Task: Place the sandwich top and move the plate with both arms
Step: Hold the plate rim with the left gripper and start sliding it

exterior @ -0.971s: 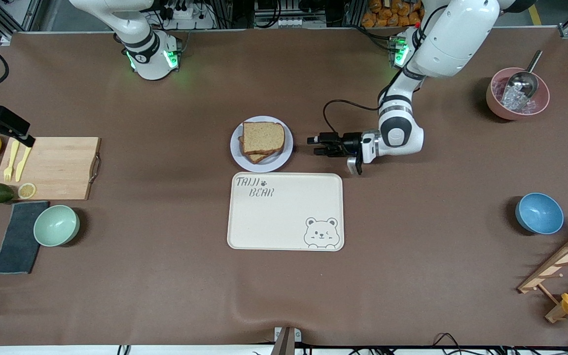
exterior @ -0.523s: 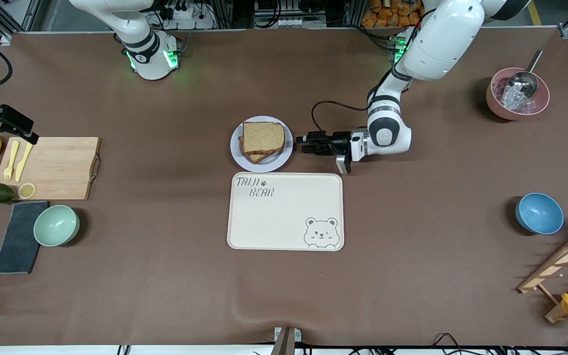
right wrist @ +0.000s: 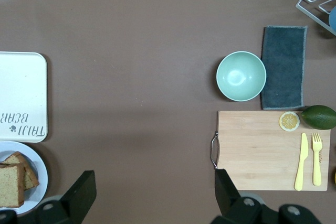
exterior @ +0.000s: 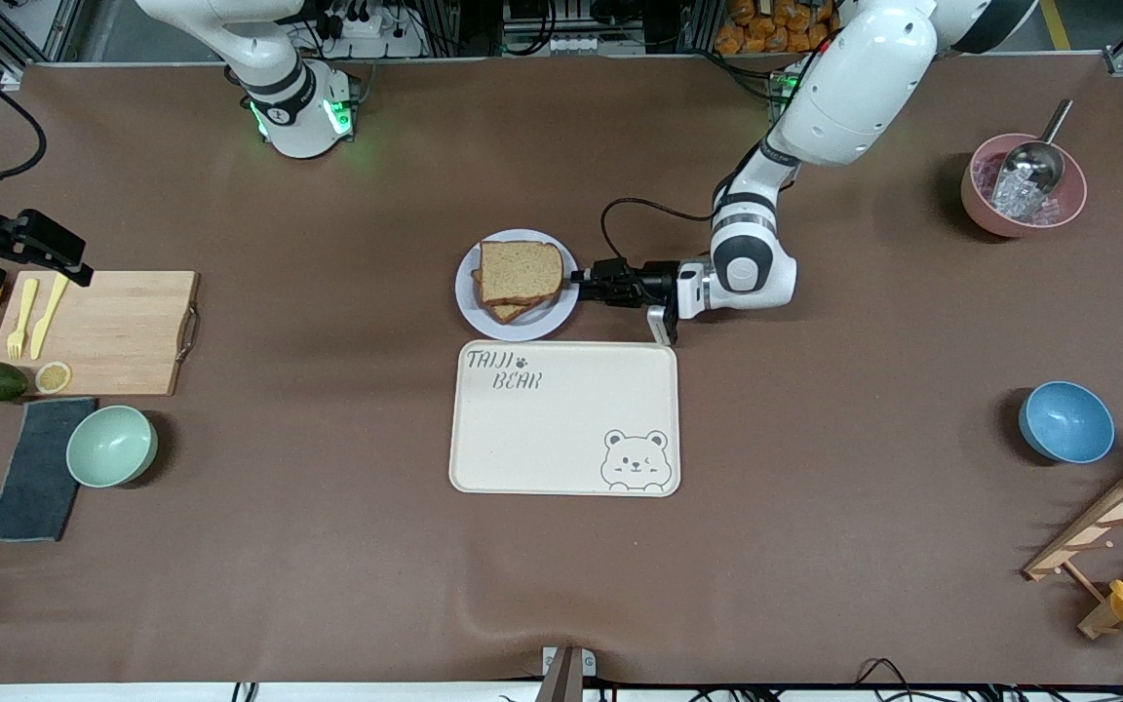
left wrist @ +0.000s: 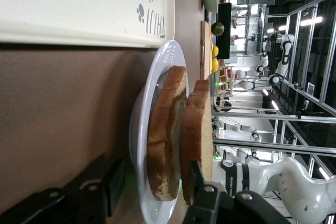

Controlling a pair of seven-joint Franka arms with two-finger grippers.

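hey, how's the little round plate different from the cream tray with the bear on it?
The plate is round and pale lavender-white; the tray is rectangular, cream and larger. The plate carries stacked bread slices; the tray carries nothing, showing only a bear drawing and lettering. The left gripper is at the plate's rim, with no gripper at the tray. Both lie flat on the brown table, the tray nearer the front camera.

plate [exterior: 469,292]: glossy, smooth, pale glazed look
sandwich top [exterior: 520,271]: coarse, porous crumb, matt
tray [exterior: 561,439]: smooth cream plastic, satin
table cover [exterior: 328,546]: brown, matt, faintly wrinkled
cutting board [exterior: 113,331]: light wood, metal handle
cloth [exterior: 35,478]: dark grey, napped
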